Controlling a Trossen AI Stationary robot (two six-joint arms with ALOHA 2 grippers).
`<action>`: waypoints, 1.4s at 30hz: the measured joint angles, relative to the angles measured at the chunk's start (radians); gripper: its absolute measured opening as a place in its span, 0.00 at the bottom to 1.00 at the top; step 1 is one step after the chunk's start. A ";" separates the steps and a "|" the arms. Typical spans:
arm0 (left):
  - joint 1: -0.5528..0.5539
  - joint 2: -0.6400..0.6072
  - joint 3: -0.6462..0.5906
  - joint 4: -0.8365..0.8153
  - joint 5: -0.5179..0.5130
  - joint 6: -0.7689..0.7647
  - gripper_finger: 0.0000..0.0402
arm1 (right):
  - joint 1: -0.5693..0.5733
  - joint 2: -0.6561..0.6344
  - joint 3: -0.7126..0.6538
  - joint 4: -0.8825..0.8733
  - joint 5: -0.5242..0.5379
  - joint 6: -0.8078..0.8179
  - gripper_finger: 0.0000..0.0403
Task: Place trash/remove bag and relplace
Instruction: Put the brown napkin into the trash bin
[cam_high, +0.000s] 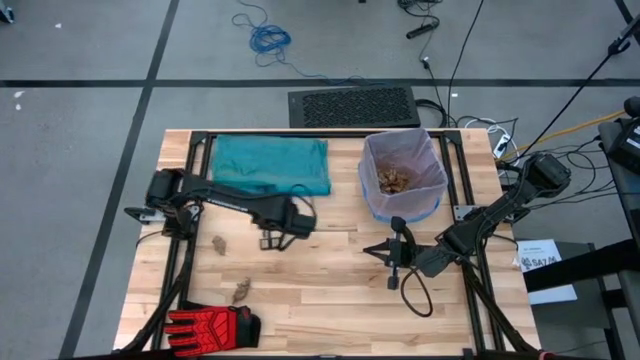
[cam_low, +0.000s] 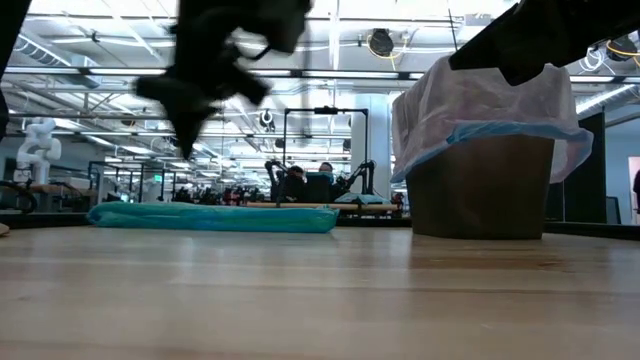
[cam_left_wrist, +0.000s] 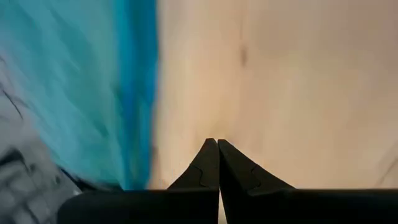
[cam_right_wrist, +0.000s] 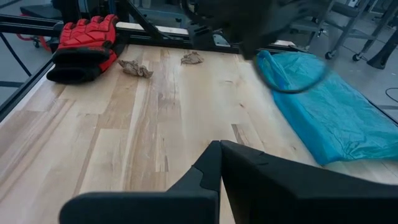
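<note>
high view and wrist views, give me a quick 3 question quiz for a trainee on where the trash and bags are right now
1. True or false: every paper wad is already in the bin.
2. Where does the teal bag lie? A) inside the bin B) flat on the table beside the bin C) under the red glove
3. Fill in: the left gripper is shut and holds ____.

Key
1. False: two wads lie on the table; others sit in the lined bin.
2. B
3. nothing
</note>
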 joint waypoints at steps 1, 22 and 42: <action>0.000 -0.017 -0.050 0.015 0.021 -0.023 0.00 | 0.000 0.000 0.000 0.000 0.000 0.000 0.00; -0.044 -0.627 -0.628 0.216 0.356 -0.714 0.00 | 0.000 0.000 0.000 0.004 0.001 0.000 0.00; -0.120 -0.400 -0.783 0.345 0.427 -0.821 0.34 | 0.000 0.000 0.000 0.007 0.000 0.019 0.00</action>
